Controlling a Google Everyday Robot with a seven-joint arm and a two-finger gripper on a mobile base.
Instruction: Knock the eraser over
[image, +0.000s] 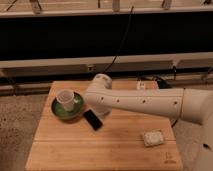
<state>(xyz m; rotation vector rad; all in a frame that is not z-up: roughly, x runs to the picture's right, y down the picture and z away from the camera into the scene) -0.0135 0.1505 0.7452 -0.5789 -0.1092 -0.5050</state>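
Eraser (93, 119) is held in gripper above wooden bench (105, 150), just beside green saucer (59, 112) holding white cup (65, 99). Gripper (101, 116) hidden behind arm (145, 102), around eraser. Risk: arm sweep clips cup or saucer.

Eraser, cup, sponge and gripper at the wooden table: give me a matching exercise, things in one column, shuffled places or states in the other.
Things:
1. eraser
2. white cup
3. pale sponge
4. gripper

Places or states:
A. on the green plate
B. held above the table beside the plate
C. hidden under the arm's elbow, around the eraser
D. alone near the table's right front

Pairs: 1-B, 2-A, 3-D, 4-C
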